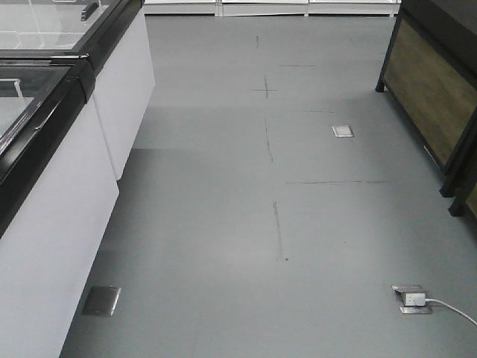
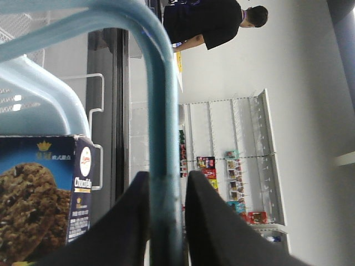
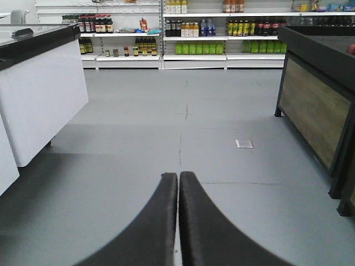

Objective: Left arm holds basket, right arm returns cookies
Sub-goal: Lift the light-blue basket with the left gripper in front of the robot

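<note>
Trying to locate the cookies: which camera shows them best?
The left wrist view: the cookies fill its lower-left corner, label legible, beside the basket handle held in the left pincer. The front and right wrist views show none of them, only shop floor and fittings.

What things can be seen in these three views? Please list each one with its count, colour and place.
basket: one, light blue, its handle fills the left wrist view
cookie box: one, dark navy, lower left of the left wrist view, beside the basket's handles
freezer cabinets: two, white with black tops, left of the aisle
display stand: one, black with a wood panel, right of the aisle
bottle shelves: one row, white, far wall
snack shelves: one unit, white, behind the handle
floor sockets: three, metallic, in the grey floor; one holds a white plug
person: one, black shirt, top of the left wrist view
left gripper: one, black, jaws closed on the basket handle
right gripper: one, black, jaws shut, holding nothing
</note>
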### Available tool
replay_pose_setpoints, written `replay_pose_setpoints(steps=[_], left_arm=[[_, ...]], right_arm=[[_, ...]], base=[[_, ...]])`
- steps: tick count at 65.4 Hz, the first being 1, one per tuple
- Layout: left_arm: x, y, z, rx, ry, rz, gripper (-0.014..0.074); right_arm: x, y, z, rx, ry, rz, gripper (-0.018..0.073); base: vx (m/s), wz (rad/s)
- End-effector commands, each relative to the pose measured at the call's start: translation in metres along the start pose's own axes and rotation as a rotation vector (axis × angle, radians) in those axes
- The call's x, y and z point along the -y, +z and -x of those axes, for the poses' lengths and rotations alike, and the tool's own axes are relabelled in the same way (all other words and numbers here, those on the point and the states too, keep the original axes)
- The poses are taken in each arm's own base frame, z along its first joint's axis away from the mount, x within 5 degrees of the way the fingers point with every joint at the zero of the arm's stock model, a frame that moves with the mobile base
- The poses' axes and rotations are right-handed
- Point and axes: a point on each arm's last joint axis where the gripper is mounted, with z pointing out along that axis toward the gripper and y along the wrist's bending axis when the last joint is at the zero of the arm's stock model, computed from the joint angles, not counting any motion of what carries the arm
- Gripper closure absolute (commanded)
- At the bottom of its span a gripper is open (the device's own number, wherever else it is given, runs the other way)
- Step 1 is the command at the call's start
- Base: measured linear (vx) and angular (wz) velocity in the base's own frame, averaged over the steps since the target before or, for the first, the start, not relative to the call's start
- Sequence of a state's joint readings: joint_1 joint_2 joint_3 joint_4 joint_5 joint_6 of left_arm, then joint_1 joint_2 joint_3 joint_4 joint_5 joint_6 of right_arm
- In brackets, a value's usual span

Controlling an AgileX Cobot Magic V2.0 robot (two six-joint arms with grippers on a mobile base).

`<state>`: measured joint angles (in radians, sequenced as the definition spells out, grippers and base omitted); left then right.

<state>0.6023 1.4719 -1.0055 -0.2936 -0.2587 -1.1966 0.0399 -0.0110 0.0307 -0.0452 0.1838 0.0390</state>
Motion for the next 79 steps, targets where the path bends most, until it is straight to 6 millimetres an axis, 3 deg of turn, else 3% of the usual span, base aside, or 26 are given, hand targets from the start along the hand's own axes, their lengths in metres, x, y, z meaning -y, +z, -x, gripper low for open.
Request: replay_pose_setpoints(steps=[1,27,52,79], left_arm=[[0.020,-0.007,0.001,-0.007,-0.027,-0.083,0.0580],[0.043,-0.013,-0.011,-0.182,-0.238,-0.313,0.0605],[0.054,-0.019,-0.019,-0.308,-0.310,-0.425,0.0605],[0.060,-0.029,-0.034,-0.474,-0.197,-0.514,0.0605]], right_arm=[[0.000,-0.001,0.007,0.087,-0.009,0.002,0.0567],[0.000,-0.001,0.007,0.087,-0.009,0.002,0.0567],[0.000,-0.001,0.007,0.087,-0.009,0.002,0.0567],[0.000,-0.001,0.007,0.087,-0.009,0.002,0.0567]], base=[[0.00,0.00],[0.00,0.00],[0.00,0.00],[0.00,0.00]])
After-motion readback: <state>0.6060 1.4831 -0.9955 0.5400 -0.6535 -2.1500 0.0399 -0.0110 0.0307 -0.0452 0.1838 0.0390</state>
